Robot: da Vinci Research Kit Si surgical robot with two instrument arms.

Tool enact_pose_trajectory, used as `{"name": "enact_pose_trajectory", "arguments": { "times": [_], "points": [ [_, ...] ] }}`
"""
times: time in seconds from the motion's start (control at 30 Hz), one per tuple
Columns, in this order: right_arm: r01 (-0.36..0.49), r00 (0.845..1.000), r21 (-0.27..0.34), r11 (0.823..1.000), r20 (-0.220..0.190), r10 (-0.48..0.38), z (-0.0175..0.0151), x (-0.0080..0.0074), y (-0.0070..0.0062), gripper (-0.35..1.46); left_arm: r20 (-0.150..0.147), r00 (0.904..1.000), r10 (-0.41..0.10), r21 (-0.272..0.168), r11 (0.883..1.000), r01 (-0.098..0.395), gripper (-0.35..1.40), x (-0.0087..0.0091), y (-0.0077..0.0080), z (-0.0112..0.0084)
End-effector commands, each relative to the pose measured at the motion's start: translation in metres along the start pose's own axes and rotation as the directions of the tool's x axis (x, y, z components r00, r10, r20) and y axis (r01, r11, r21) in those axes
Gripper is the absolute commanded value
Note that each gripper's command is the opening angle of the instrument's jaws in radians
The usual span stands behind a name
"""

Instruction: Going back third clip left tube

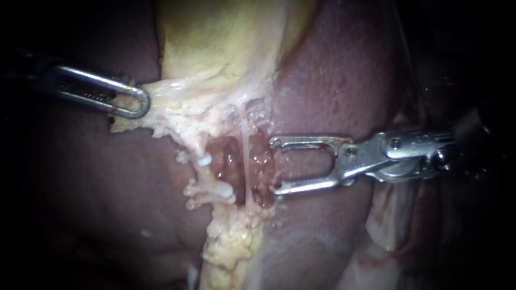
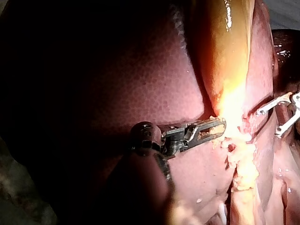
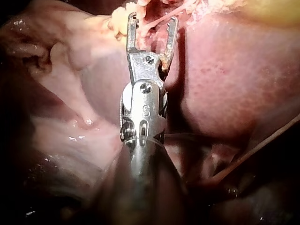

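Jaws of the left instrument (image 1: 141,102) are clamped on a flap of pale tissue (image 1: 166,94) at the lower edge of the gallbladder (image 1: 226,37). The flap is drawn toward the side from which that shaft enters. The left wrist view confirms this grip, with yellowish tissue caught between both jaws.

Jaws of the right instrument (image 1: 275,165) stand wide apart and hold nothing. Their tips point toward the dissected area between gallbladder and liver (image 1: 338,80).

The left tube (image 1: 209,176) runs down from the pale flap toward a strip of fatty tissue (image 1: 231,241). It carries an upper clip (image 1: 204,160), white and set across it. A lower clip (image 1: 217,190), also white, sits near where the tube meets the fat. Whether that lower white mass is one clip or more cannot be told.

Both clips lie well to the far side of the right instrument's tips, not between its jaws. A thin pale right tube (image 1: 244,145) and a raw reddish hollow (image 1: 228,164) lie between those tips and the left tube. The tips are close beside the right tube but apart from it.

In the right wrist view, pale strands cross the gap ahead of the open jaws. Contact there cannot be judged.
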Motion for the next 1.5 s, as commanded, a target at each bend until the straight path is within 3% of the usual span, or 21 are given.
{"name": "enact_pose_trajectory", "arguments": {
  "times": [0.03, 0.2, 0.7, 1.17, 1.5],
  "points": [
    [0.003, 1.000, 0.002, 1.000, 0.000, -0.003, -0.0003, 0.0002, -0.0001, 0.50, 0.000, 1.0000, 0.000, 0.000, 1.000, 0.000, -0.35, 0.0000, 0.0000, 0.0000],
    [0.012, 1.000, 0.009, 1.000, 0.000, -0.012, -0.0017, 0.0007, -0.0002, 0.50, 0.000, 1.0000, 0.000, 0.000, 1.000, 0.000, -0.35, 0.0000, 0.0000, 0.0000],
    [0.013, 1.000, 0.016, 1.000, -0.001, -0.013, -0.0032, 0.0004, -0.0004, 0.50, -0.002, 1.0000, 0.000, 0.001, 1.000, 0.000, -0.35, 0.0002, -0.0002, 0.0005],
    [0.013, 1.000, 0.018, 1.000, -0.001, -0.013, -0.0035, 0.0004, -0.0005, 0.50, -0.002, 0.9999, 0.012, 0.008, 1.000, -0.012, -0.35, -0.0007, -0.0018, 0.0052],
    [0.013, 1.000, 0.018, 1.000, -0.001, -0.013, -0.0035, 0.0004, -0.0006, 0.50, -0.001, 0.9999, 0.013, 0.007, 1.000, -0.013, -0.35, -0.0006, -0.0020, 0.0056]
  ]
}}
